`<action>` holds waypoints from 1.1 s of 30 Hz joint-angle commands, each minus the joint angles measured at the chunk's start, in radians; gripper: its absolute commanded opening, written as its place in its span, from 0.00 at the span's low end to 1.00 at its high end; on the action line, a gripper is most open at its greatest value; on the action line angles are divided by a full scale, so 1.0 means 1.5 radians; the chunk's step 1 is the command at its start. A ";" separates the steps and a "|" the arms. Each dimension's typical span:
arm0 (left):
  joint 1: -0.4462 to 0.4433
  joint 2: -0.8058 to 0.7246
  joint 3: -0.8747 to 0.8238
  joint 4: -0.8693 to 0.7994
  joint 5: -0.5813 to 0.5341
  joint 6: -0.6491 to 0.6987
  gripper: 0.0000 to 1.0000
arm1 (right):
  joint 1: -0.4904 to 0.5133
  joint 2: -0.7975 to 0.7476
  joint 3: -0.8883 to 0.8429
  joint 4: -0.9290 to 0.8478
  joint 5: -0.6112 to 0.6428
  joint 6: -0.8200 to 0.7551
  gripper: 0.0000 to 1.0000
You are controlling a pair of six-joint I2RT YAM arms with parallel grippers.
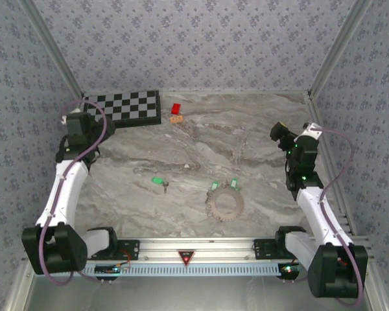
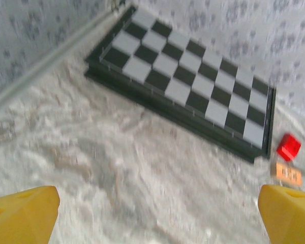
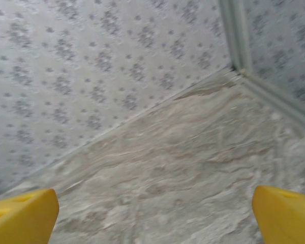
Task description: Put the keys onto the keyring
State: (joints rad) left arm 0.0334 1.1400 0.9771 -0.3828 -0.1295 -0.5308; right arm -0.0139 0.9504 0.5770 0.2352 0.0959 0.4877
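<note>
Green keys (image 1: 214,186) lay nine to one o'clock off the keyring (image 1: 225,205); the splayed, empty left gripper (image 2: 157,216) and right gripper (image 3: 155,216) risked fumbling such tiny pieces.

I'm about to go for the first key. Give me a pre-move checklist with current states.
1. Left gripper open and empty: ok.
2. Right gripper open and empty: ok.
3. Keyring flat on the table, uncovered: ok.
4. Three keys located: ok. The lone key lies left of the keyring, and the two keys lie at its far edge.
5. Two keys clear of the keyring: cannot tell.
6. A gripper above a key: not ok, both are far off.
</note>
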 commanded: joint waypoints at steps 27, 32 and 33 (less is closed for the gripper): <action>-0.565 -0.164 -0.291 0.077 -0.160 -0.121 1.00 | 0.315 -0.002 -0.017 -0.262 -0.144 -0.046 0.79; -0.574 -0.153 -0.284 0.083 -0.170 -0.120 1.00 | 0.395 0.046 -0.008 -0.297 -0.118 -0.074 0.64; -0.574 -0.150 -0.280 0.082 -0.170 -0.117 0.99 | 0.411 0.058 -0.005 -0.300 -0.114 -0.077 0.61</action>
State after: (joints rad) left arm -0.8204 0.9108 0.5449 -0.2844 -0.3492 -0.7013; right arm 0.5556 1.0027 0.5564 -0.1555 -0.0963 0.4114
